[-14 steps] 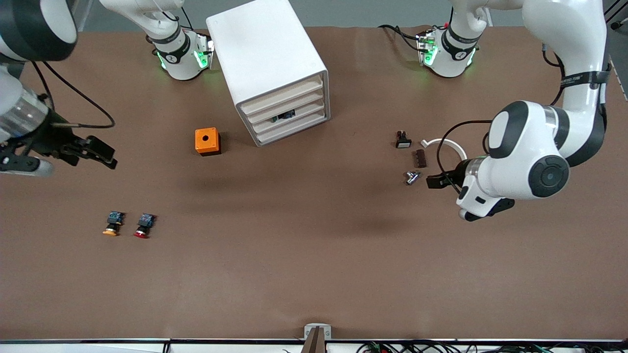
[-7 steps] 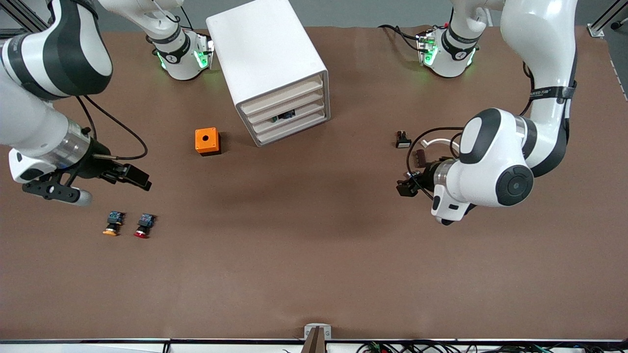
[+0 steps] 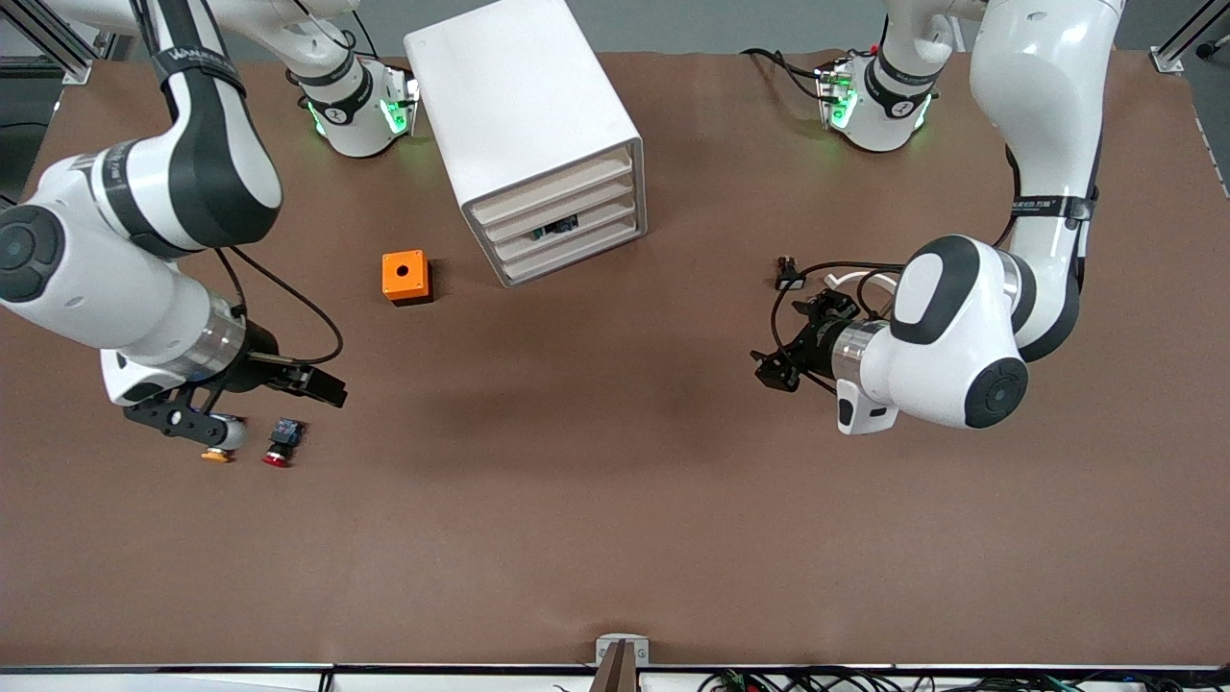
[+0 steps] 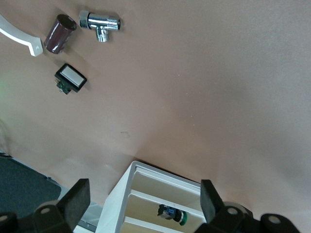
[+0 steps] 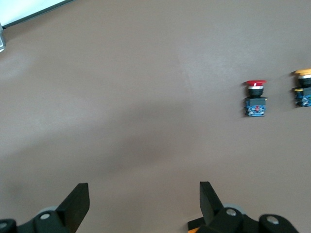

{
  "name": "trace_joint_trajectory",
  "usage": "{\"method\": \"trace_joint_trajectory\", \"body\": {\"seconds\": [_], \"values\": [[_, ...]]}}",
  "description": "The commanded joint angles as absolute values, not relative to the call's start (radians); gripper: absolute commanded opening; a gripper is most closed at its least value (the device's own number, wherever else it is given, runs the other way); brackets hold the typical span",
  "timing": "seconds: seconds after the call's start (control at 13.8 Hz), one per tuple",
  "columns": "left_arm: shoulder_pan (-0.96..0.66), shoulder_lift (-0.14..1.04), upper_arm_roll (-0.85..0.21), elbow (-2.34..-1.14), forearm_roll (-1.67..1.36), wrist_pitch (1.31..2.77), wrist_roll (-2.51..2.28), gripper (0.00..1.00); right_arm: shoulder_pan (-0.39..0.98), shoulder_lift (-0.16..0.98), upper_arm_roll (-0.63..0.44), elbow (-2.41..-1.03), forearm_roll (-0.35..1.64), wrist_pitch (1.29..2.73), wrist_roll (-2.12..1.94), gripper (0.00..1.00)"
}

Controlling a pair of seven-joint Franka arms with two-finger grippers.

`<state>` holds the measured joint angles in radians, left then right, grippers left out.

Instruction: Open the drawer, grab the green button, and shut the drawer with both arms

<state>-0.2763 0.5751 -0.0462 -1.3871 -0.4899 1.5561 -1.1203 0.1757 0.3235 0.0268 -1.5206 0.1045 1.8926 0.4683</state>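
Observation:
The white cabinet (image 3: 524, 115) stands at the back middle of the table, and its four drawers all sit flush. The third drawer (image 3: 591, 221) holds the green-capped button (image 3: 557, 227), which shows through its front. The left wrist view also shows the cabinet (image 4: 119, 206) and the button (image 4: 171, 214). My left gripper (image 3: 780, 358) is open and empty, above the table toward the left arm's end. My right gripper (image 3: 322, 386) is open and empty, above the table beside the red button (image 3: 279, 447).
An orange box (image 3: 406, 277) sits beside the cabinet. The red-capped button (image 5: 254, 98) and the yellow-capped button (image 5: 302, 92) lie near my right gripper. A black switch (image 4: 71, 79), a brown cylinder (image 4: 59, 33), a chrome fitting (image 4: 99, 24) and a white curved piece (image 4: 17, 36) lie near my left gripper.
Both arms have swung in toward the middle of the table. The left gripper has passed over the small parts. The right gripper has come down beside the red and yellow buttons. The drawers have not moved.

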Motion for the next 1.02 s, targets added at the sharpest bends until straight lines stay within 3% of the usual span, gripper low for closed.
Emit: {"method": "trace_joint_trajectory", "body": {"seconds": [0.0,0.94], "values": [[-0.273,0.594,-0.038,-1.353,-0.514,1.531,-1.141,1.0,0.227,0.334,0.02,-1.489,0.112,1.888,0.562,1.0],[-0.285,0.678,-0.049,-1.353,-0.61,1.532,-1.554,1.0,0.379,0.347,0.02,-1.489,0.118,1.948,0.925,1.0]]}}
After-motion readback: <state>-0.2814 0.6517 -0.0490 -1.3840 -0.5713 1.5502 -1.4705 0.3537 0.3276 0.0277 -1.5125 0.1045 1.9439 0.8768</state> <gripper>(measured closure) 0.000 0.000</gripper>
